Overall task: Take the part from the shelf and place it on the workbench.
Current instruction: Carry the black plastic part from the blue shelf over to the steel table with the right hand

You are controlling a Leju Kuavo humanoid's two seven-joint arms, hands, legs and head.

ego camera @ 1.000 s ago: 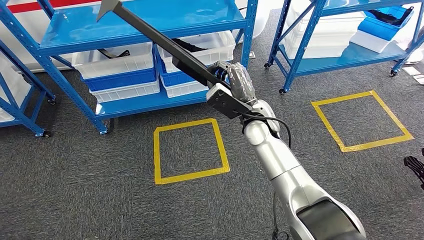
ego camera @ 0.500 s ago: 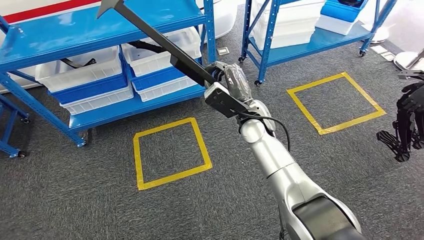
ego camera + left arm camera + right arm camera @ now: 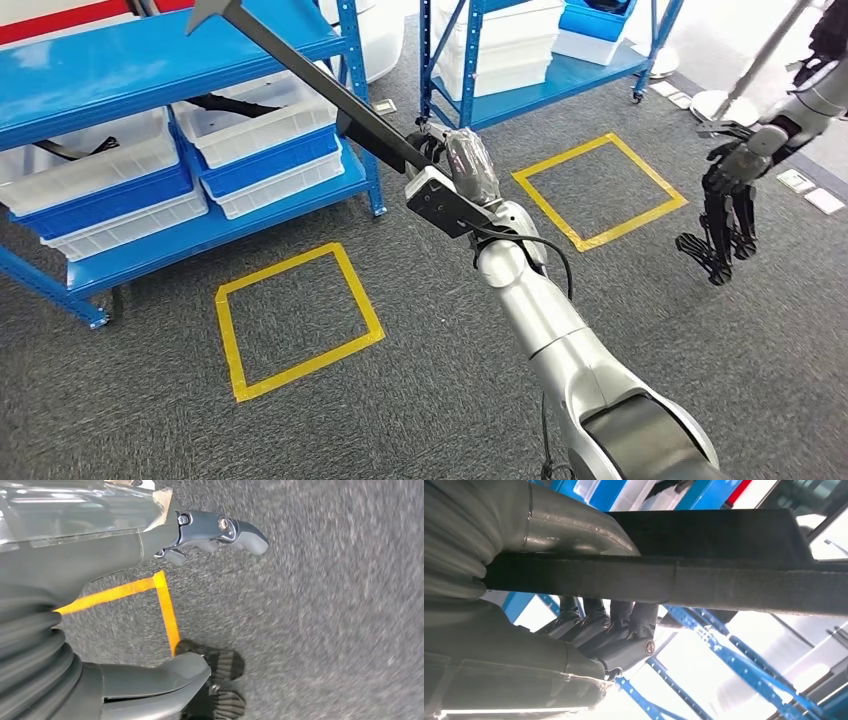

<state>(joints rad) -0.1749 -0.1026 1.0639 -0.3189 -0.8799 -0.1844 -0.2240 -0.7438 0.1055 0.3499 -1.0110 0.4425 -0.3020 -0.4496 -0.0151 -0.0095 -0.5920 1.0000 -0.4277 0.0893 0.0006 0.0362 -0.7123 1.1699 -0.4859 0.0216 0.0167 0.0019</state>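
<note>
Black, long part (image 3: 300, 75) sits clamped in my right hand (image 3: 465, 165); its tip, upper left of frame, could clip the blue shelf (image 3: 150, 60). Left hand (image 3: 150, 530) holds nothing, fingers apart.

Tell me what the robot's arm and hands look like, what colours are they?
The right arm is shiny silver and tube-shaped, with a dark band near the shoulder and a thin black cable looping beside the wrist. A black flat box sits at the wrist. The right hand has a grey ribbed cover under clear wrap. The left hand is grey too, with a thick thumb and darker fingers.
</note>
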